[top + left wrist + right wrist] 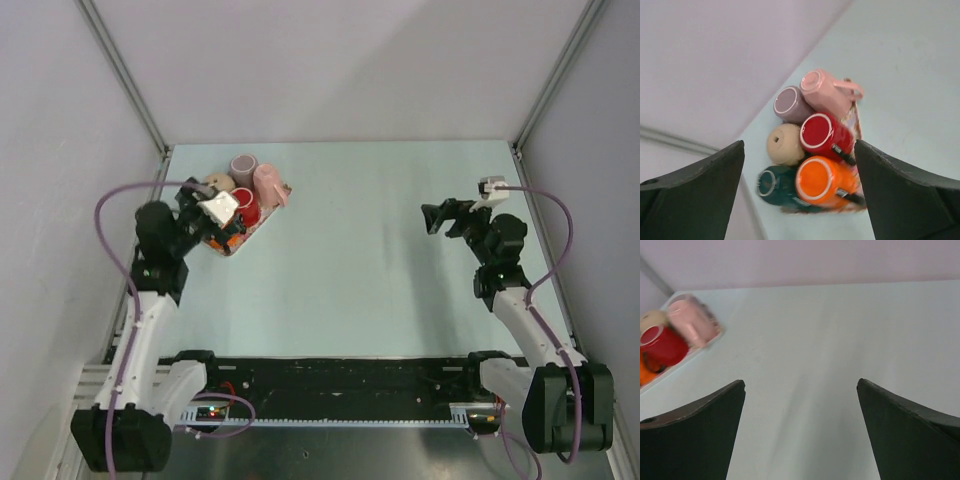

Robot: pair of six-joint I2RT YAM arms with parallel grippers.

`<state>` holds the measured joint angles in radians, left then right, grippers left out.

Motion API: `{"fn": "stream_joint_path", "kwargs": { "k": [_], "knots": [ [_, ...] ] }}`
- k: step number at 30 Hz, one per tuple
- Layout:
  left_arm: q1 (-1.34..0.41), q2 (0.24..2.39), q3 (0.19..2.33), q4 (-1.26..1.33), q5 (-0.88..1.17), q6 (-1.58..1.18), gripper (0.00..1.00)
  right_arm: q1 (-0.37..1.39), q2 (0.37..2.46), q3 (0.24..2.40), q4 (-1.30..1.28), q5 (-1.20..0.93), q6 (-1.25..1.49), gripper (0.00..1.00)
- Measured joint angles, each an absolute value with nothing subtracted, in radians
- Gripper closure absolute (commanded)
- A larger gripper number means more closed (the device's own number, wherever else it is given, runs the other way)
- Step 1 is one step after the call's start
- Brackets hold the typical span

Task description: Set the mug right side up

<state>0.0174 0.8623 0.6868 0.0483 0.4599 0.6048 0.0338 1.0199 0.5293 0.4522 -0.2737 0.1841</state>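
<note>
Mugs (247, 203) of glossy ceramic, six in all, stand packed together in a shallow patterned tray (233, 250) at the far left corner of the pale green worktop (350, 260). In the left wrist view their flat bases face the camera: a pale pink mug (827, 92) with its loop handle pointing right, a mauve mug (790, 104) just beside it, a red mug (822, 134) with a white ring around its base in the middle, a beige mug (784, 144) to its left, and a dark teal mug (774, 184) and a bright orange mug (822, 181) nearest the camera. They touch one another; whether each is fully inverted or leaning cannot be told. The left gripper (799, 149) hovers above the tray with its dark fingers (700, 190) spread wide and nothing between them. The right gripper (801, 384) is raised over the right side of the worktop, well apart from the tray, its fingers likewise spread and holding nothing.
</note>
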Motion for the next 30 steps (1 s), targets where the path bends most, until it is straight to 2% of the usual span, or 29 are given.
{"fn": "stream_joint_path", "kwargs": {
  "k": [2,5,8,11,14,18,21,26,30],
  "knots": [
    [0.011,0.929,0.845,-0.190,0.506,0.820,0.15,0.059,1.018,0.547,0.429,-0.309,0.191,0.00],
    [-0.018,1.052,0.980,-0.467,0.458,1.186,0.18,0.100,1.001,0.552,0.392,-0.347,0.191,0.00],
    [-0.053,1.168,0.987,-0.648,0.343,1.528,0.19,0.141,0.979,0.552,0.350,-0.360,0.184,0.00],
    [-0.092,1.241,0.958,-0.788,0.245,1.746,0.19,0.174,0.965,0.552,0.320,-0.361,0.179,0.00],
    [-0.127,1.285,0.959,-0.850,0.205,1.851,0.21,0.197,0.963,0.552,0.291,-0.360,0.178,0.00],
    [-0.156,1.378,0.991,-0.883,0.159,1.923,0.29,0.219,0.967,0.552,0.256,-0.356,0.178,0.00],
    [-0.160,1.455,1.020,-0.886,0.106,1.946,0.33,0.228,0.977,0.552,0.237,-0.354,0.173,0.00],
    [-0.160,1.552,1.081,-0.886,0.020,1.964,0.34,0.234,0.979,0.552,0.228,-0.351,0.167,0.00],
    [-0.160,1.573,1.094,-0.882,-0.016,1.966,0.41,0.234,0.979,0.552,0.226,-0.345,0.164,0.00]
  ]
}}
